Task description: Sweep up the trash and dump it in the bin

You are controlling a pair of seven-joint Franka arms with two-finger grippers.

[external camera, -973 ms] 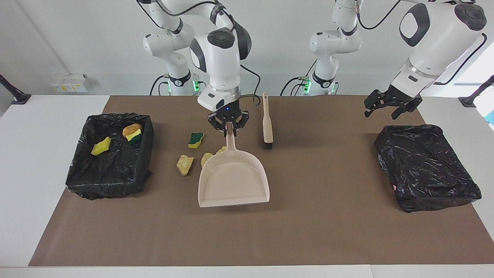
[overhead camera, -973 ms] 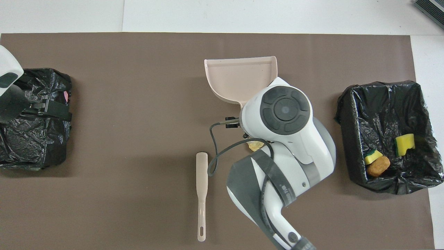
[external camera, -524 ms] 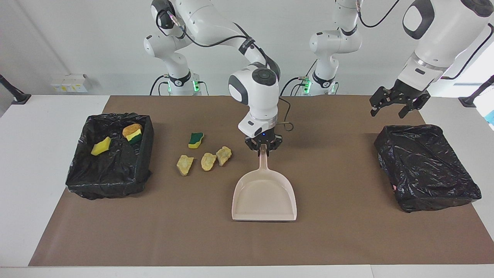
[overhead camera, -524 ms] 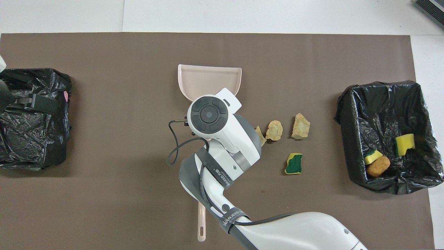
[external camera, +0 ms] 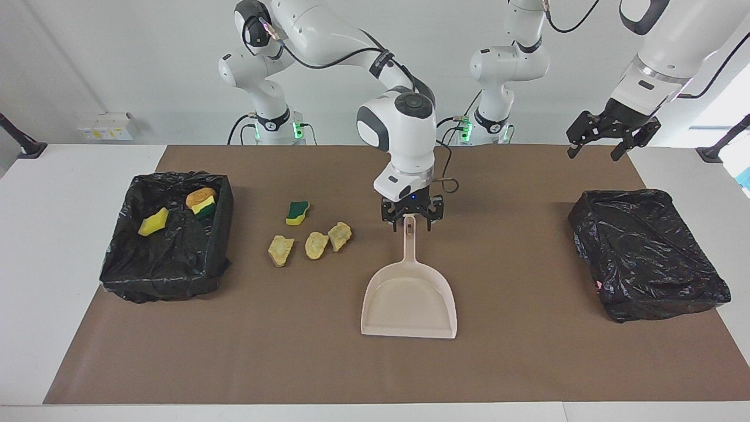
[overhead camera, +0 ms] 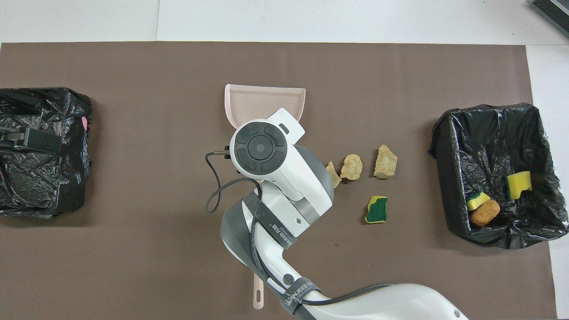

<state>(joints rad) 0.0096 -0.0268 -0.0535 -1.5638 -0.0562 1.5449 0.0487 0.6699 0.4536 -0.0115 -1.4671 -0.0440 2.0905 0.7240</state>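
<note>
The beige dustpan lies flat in the middle of the brown mat, its handle pointing toward the robots. My right gripper stands open at the handle's tip, one finger on each side of it. On the mat toward the right arm's end lie a green-and-yellow sponge and three tan foam lumps. The black-lined bin at that end holds two yellow-and-green sponge pieces and an orange-brown lump. My left gripper hangs open in the air at its own end.
A second black-lined bin sits at the left arm's end, under the left gripper in the overhead view. Only the end of the brush handle shows below the right arm. The dustpan's mouth faces away from the robots.
The right arm carried the dustpan away from the trash to the mat's middle, set it down, and its gripper opened off the handle. The left gripper rose a little.
</note>
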